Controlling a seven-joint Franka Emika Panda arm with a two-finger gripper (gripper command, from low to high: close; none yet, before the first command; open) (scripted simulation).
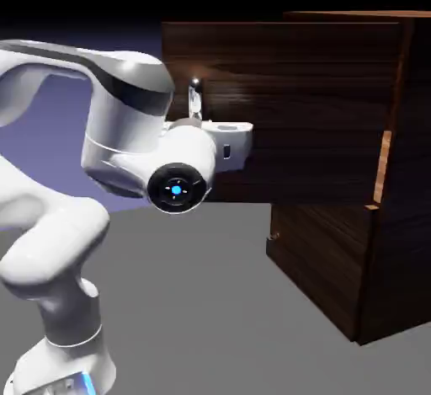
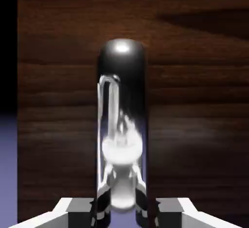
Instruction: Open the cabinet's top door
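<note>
The dark walnut cabinet [image 1: 402,242] stands at the exterior view's right. Its top door [image 1: 311,107] is swung out from the body, its flat face spanning left and a lighter orange-brown edge showing at the hinge side. The silver bar handle [image 1: 195,97] sits near the door's free left edge. My gripper [image 1: 199,121] is at that handle. In the hand view the handle [image 2: 121,105] rises large and glossy between my two grey fingertips [image 2: 73,211], and the gripper [image 2: 121,208] is open around it. The door's wood [image 2: 194,76] fills the view behind it.
The lower front panel [image 1: 316,258] is closed, with its small handle [image 1: 272,236] at its upper left corner. The white arm rises from the lower left, its elbow bulking in front of the door's left part. Grey table stretches below the open door.
</note>
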